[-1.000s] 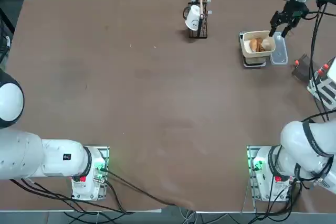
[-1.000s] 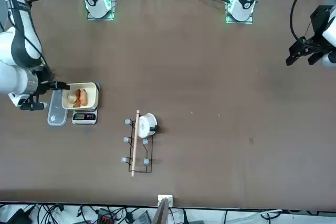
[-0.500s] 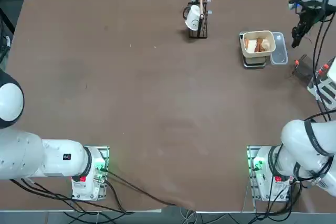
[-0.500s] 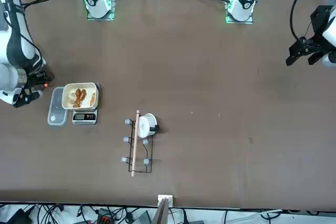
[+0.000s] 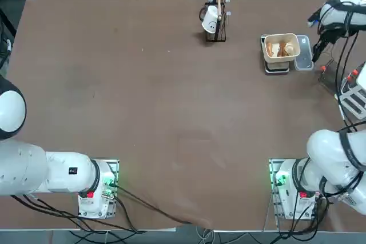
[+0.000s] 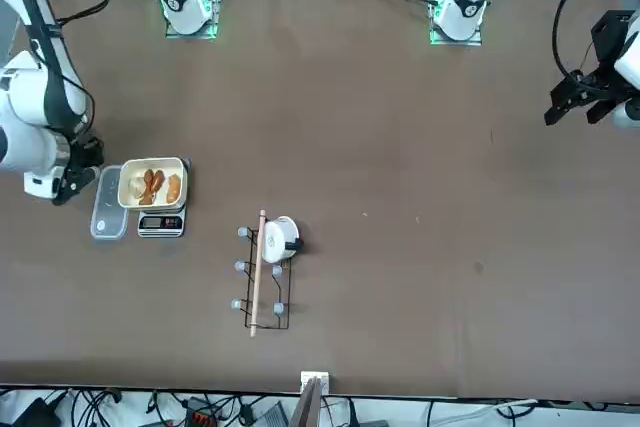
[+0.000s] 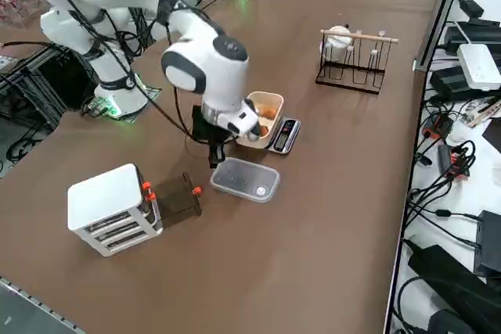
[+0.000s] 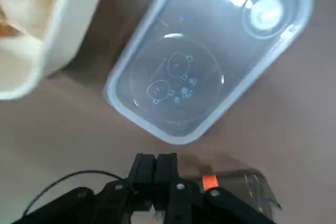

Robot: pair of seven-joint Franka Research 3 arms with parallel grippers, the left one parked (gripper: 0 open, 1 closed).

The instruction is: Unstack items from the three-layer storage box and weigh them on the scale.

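Now, from overhead, the right gripper [image 5: 318,48] has left the cream bowl [image 5: 281,48] and hangs beside the translucent plate [image 5: 303,53], near the storage box [image 5: 353,96]. From the wrist, its fingers [image 8: 156,167] are pressed together, empty. Front view: the items [image 6: 158,186] lie in the bowl on the scale [image 6: 161,224].
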